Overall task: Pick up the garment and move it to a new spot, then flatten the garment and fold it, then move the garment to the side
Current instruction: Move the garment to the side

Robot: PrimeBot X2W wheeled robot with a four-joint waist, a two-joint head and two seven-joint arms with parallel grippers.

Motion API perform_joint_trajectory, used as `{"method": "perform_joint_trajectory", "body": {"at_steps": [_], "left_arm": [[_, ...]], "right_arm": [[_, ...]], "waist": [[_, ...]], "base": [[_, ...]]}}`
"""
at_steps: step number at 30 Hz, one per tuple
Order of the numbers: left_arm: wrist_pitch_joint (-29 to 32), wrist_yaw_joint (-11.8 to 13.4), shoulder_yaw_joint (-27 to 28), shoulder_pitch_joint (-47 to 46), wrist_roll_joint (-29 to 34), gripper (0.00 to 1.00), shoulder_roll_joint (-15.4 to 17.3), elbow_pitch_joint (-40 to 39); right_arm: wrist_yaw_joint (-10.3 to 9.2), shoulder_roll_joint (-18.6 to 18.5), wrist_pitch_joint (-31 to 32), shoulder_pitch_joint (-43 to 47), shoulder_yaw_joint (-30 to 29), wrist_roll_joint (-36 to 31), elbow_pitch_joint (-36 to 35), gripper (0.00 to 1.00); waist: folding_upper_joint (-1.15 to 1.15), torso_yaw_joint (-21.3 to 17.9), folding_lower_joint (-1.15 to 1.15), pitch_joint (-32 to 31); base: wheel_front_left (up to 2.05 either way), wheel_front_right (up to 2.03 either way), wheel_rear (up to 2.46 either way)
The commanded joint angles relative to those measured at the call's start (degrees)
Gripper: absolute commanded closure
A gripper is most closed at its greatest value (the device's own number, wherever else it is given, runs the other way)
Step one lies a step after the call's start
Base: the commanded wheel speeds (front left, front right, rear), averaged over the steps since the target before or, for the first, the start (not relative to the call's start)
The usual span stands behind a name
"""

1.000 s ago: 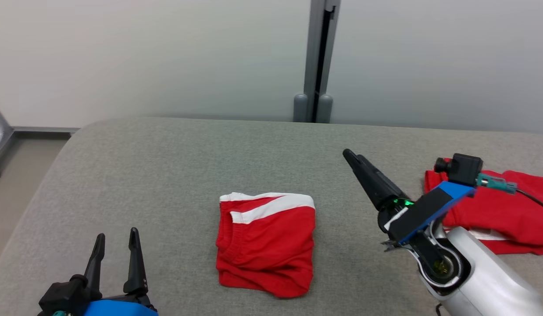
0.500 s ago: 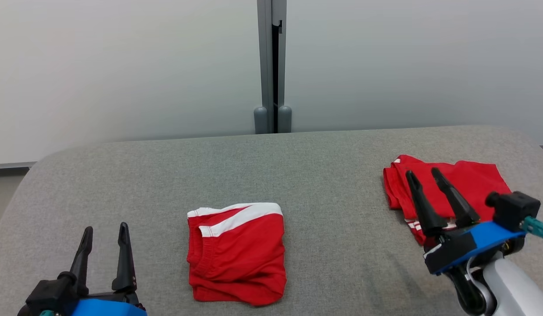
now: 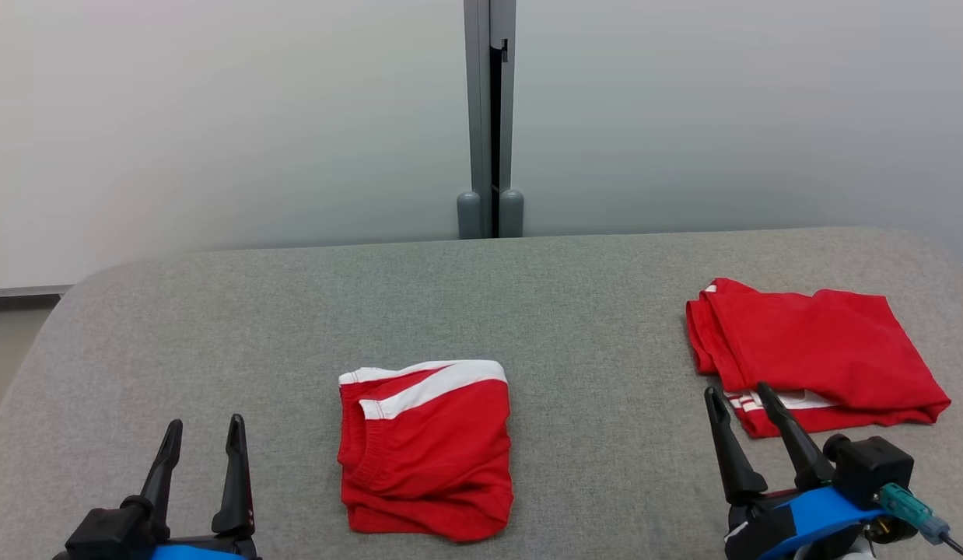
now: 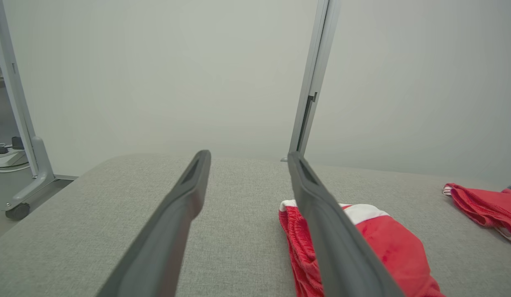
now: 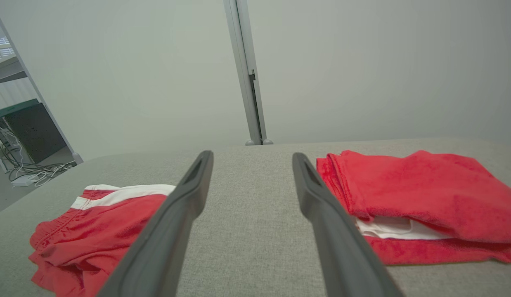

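While the garment (image 3: 427,459) lies between them, left gripper (image 3: 205,421) and right gripper (image 3: 737,389) hover spread apart, empty.

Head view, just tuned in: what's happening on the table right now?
Nothing is being handled at this moment. The left gripper and the right gripper are both open and empty, low at the near edge of the grey padded table. A red garment with white trim lies folded in the middle. A second red garment lies folded on the robot's right, by the right gripper's fingertips.
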Motion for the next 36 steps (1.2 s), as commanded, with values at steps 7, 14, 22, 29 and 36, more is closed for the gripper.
{"method": "perform_joint_trajectory", "body": {"at_steps": [7,14,22,29,36], "left_arm": [[-0.2,-0.1,-1.1,-1.0,0.2,0.00,0.1,0.4],[-0.2,-0.1,-3.3,-2.8,0.6,0.00,-0.6,0.8],[-0.2,-0.1,-6.0,-4.7,0.2,0.00,-1.1,1.7],[-0.2,-0.1,-6.2,-5.8,-0.2,0.00,-1.1,1.9],[-0.2,-0.1,-6.4,-7.1,-0.1,0.00,-1.5,1.8]], "right_arm": [[0.04,-0.5,2.2,-1.7,3.2,-0.6,2.2,0.00],[0.04,-1.0,14.2,-10.0,11.0,4.9,8.0,0.00],[0.04,0.4,25.5,-20.2,14.6,10.8,18.0,0.00],[0.04,1.6,33.5,-26.3,10.1,12.3,30.3,0.00],[0.04,3.6,40.5,-29.9,5.9,18.8,38.9,0.00]], "waist": [[0.00,1.7,0.00,0.4],[0.00,7.7,0.00,1.8],[0.00,14.2,0.00,3.2],[0.00,17.0,0.00,5.2],[0.00,18.9,0.00,7.5]], "base": [[0.00,0.00,0.00],[0.00,0.00,0.00],[0.00,0.00,0.00],[0.00,0.00,0.00],[0.00,0.00,0.00]]}}
